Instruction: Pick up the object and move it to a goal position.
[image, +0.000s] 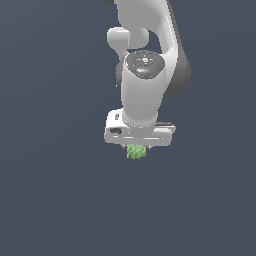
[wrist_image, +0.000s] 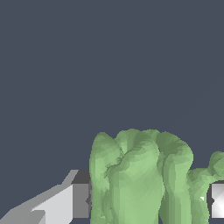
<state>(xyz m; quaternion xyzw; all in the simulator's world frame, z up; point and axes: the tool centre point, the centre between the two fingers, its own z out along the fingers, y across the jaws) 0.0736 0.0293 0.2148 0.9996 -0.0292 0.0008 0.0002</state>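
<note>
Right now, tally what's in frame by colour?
Green: 1, the blob, between the pincer fingers.
White: 1, the arm with its pincer.
Total: 2.

Light-green lumpy ridged object (image: 136, 151) clamped between pincer (image: 136, 148) fingers.

One robot arm (image: 145, 60) shows in the exterior view, white with dark joints. It carries one claw (image: 136, 148). In the wrist view two fingers of that claw are visible, one (wrist_image: 65, 201) on each side of the green thing, the other (wrist_image: 217, 200) cut off by the frame edge. There is one object (image: 136, 151), a light-green lumpy blob with ridges; it fills much of the wrist view (wrist_image: 140, 179). One plain dark grey-blue background lies behind everything.
</note>
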